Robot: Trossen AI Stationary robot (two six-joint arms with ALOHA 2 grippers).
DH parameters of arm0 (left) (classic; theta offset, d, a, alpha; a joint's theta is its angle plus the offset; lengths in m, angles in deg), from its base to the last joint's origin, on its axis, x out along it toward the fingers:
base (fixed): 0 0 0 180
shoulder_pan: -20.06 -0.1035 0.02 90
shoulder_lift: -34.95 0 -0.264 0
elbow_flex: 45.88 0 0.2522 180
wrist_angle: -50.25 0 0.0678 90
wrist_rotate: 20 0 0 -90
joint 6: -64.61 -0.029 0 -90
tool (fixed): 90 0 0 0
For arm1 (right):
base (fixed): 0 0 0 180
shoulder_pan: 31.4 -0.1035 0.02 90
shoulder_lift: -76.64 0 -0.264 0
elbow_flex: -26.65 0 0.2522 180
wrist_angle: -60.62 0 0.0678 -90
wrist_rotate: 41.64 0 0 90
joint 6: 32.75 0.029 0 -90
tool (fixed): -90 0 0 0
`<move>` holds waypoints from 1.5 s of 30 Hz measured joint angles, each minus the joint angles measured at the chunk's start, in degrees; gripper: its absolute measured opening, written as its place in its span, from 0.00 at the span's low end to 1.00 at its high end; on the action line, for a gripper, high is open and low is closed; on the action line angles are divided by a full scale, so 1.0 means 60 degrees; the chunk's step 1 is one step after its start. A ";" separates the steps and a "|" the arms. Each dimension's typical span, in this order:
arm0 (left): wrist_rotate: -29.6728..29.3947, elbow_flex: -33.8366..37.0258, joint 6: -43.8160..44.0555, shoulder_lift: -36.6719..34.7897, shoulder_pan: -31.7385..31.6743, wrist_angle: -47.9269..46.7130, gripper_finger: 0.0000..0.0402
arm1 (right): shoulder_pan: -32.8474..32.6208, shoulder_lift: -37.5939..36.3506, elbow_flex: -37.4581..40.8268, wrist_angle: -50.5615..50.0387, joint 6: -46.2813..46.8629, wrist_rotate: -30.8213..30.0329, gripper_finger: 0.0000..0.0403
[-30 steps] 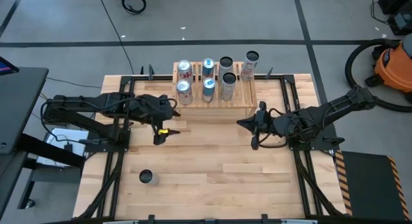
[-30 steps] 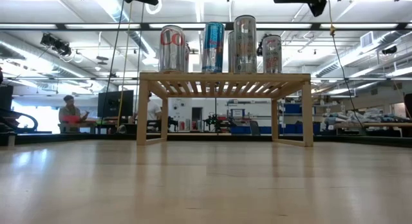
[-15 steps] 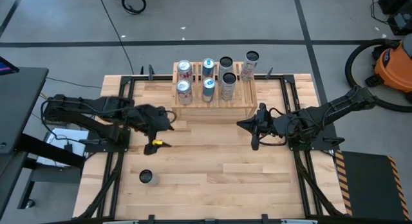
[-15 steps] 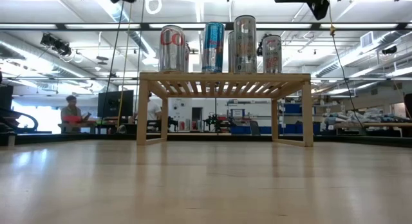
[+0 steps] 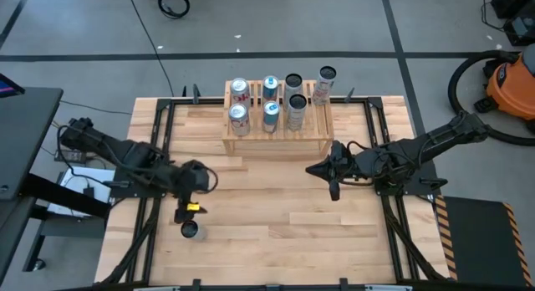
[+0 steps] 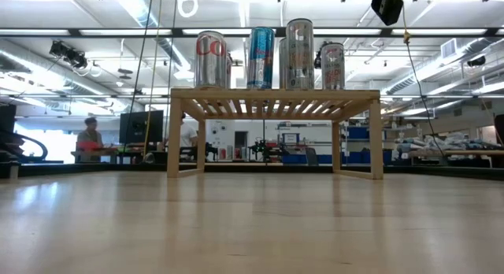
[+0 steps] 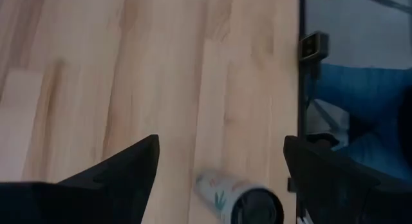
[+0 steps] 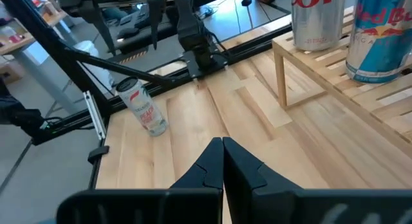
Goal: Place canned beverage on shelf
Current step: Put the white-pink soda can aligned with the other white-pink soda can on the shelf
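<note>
A loose white can [image 5: 190, 231] with a dark top stands upright on its base on the table near the front left. It also shows in the left wrist view [image 7: 239, 199] and the right wrist view [image 8: 143, 107]. My left gripper [image 5: 185, 211] is open above the table, just on the far side of the can, touching nothing; its fingers [image 7: 129, 169] stand apart with the can ahead between them. The light-wood shelf [image 5: 311, 130] stands at the far middle, with several cans [image 5: 239, 117] on its slatted top. My right gripper [image 5: 332, 179] is shut and empty, in front of the shelf's right end.
Black frame rails [image 5: 155, 140] run along the table's left and right sides. Bare tabletop [image 5: 276, 216] lies between the shelf and the near edge. In the low view the shelf [image 6: 276, 94] stands on its legs with the cans [image 6: 299, 53] on top; people show far behind.
My left gripper has gone from beside the shelf's left end toward the table's near edge and somewhat left, ending close to the loose can. The can and the shelf have stayed where they were.
</note>
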 joint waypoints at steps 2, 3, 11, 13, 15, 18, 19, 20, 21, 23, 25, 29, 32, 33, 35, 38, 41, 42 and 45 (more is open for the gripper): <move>-0.0304 0.0000 0.0614 0.0000 0.0454 -0.0194 0.83 | 0.0000 0.0051 0.0000 0.0007 -0.0002 0.0001 0.02; -0.0346 0.0000 0.0886 0.0000 0.0684 -0.0150 0.83 | 0.0000 0.0070 0.0000 -0.0032 -0.0004 0.0001 0.02; -0.1381 0.0000 0.3157 0.0022 0.2305 0.0500 0.83 | 0.0000 0.0535 0.0000 -0.0144 0.0197 0.0002 0.02; -0.1820 0.0000 0.3983 0.0081 0.2552 0.0478 0.83 | 0.0000 0.0624 0.0000 -0.0129 0.0372 0.0020 0.02; -0.2110 0.0000 0.4702 0.0105 0.2785 0.0411 0.83 | 0.0000 0.0674 0.0004 -0.0146 0.0451 0.0131 0.02; -0.2251 0.0000 0.5374 0.0144 0.2961 0.0167 0.83 | -0.0004 0.0726 0.0000 -0.0158 0.0469 0.0331 0.02; -0.2248 0.0000 0.5624 0.0198 0.2965 -0.0019 0.83 | -0.0004 0.0764 0.0000 -0.0098 0.0472 0.0398 0.02; -0.2251 0.0000 0.5887 0.0233 0.2969 -0.0235 0.83 | -0.0004 0.0785 0.0000 -0.0105 0.0479 0.0481 0.02; -0.2262 0.0000 0.6151 0.0255 0.3004 -0.0471 0.83 | -0.0004 0.0793 0.0000 -0.0163 0.0477 0.0549 0.02; -0.2302 -0.0004 0.6752 0.0362 0.3047 -0.1014 0.83 | -0.0007 0.0792 0.0000 -0.0146 0.0482 0.0620 0.02; -0.2238 0.0000 0.7348 0.0542 0.3067 -0.1510 0.83 | -0.0007 0.0792 0.0004 -0.0113 0.0488 0.0710 0.02; -0.2140 -0.0001 0.8227 0.0886 0.3150 -0.1959 0.83 | -0.0007 0.0792 0.0003 -0.0066 0.0492 0.0846 0.02; -0.2081 0.0000 0.8692 0.1191 0.3213 -0.1920 0.83 | -0.0007 0.0792 0.0004 -0.0055 0.0484 0.0846 0.02; -0.2022 0.0000 0.8814 0.1300 0.3214 -0.1888 0.83 | -0.0007 0.0792 0.0000 -0.0058 0.0484 0.0846 0.02; -0.1730 0.0000 0.8983 0.1548 0.3213 -0.1834 0.83 | -0.0007 0.0792 0.0001 -0.0062 0.0481 0.0846 0.02; -0.1512 0.0000 0.9138 0.1910 0.3257 -0.1787 0.83 | -0.0007 0.0792 0.0000 -0.0096 0.0473 0.0884 0.02; -0.1489 0.0000 0.9150 0.2226 0.3324 -0.1698 0.83 | -0.0007 0.0788 0.0003 -0.0098 0.0463 0.1038 0.02; -0.1483 0.0000 0.9150 0.2296 0.3326 -0.1617 0.83 | -0.0007 0.0788 0.0003 -0.0098 0.0463 0.1060 0.02; -0.1502 0.0000 0.9089 0.2418 0.3311 -0.1237 0.83 | -0.0007 0.0788 0.0002 -0.0098 0.0463 0.1061 0.02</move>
